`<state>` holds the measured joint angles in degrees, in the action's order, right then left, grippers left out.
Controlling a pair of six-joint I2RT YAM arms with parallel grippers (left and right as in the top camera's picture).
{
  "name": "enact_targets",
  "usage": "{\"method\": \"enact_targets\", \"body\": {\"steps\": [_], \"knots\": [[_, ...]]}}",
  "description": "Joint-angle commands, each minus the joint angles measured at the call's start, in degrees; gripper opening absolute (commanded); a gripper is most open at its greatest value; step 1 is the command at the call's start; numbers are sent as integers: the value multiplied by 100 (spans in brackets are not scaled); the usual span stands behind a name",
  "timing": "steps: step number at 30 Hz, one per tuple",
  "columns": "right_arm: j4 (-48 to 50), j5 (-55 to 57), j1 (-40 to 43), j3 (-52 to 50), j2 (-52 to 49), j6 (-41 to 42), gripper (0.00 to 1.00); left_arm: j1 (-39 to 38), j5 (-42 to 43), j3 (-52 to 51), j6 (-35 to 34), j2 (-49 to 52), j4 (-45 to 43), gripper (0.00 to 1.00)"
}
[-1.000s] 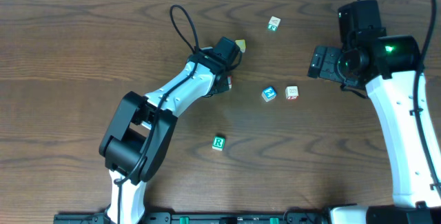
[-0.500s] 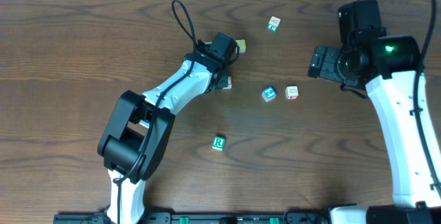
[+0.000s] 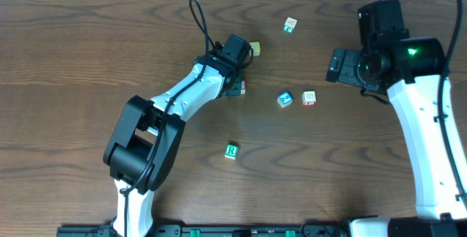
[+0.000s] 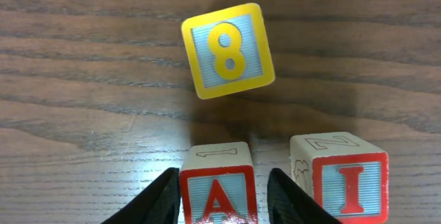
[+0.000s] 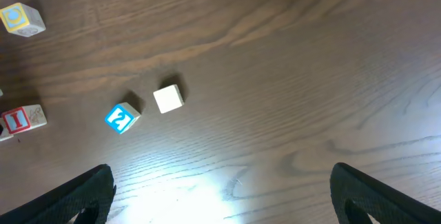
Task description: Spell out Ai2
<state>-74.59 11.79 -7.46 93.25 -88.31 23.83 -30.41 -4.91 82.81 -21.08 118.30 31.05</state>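
The left pincer (image 4: 224, 198) straddles the A cube (image 4: 219, 203), narrowly parted, grip unclear, with the I cube (image 4: 350, 186) just right. The 2 cube (image 3: 284, 99) lies farther right of it, toward the wide-open, empty right pincer (image 5: 220, 189).

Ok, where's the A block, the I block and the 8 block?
A block (image 4: 218, 198), left wrist view, on its red letter face.
I block (image 4: 350, 188), left wrist view, on its red letter face.
8 block (image 4: 227, 50), left wrist view, on the yellow 8.
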Motion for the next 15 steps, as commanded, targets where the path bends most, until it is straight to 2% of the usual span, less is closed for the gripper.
{"method": "enact_targets", "body": {"steps": [1, 15], "knots": [[-2, 42, 37, 2, 101, -55, 99, 31, 28, -20, 96, -28, -7, 41], [-4, 42, 37, 2, 101, -57, 99, 109, -17, 278, 96, -190, 212, 40]]}}
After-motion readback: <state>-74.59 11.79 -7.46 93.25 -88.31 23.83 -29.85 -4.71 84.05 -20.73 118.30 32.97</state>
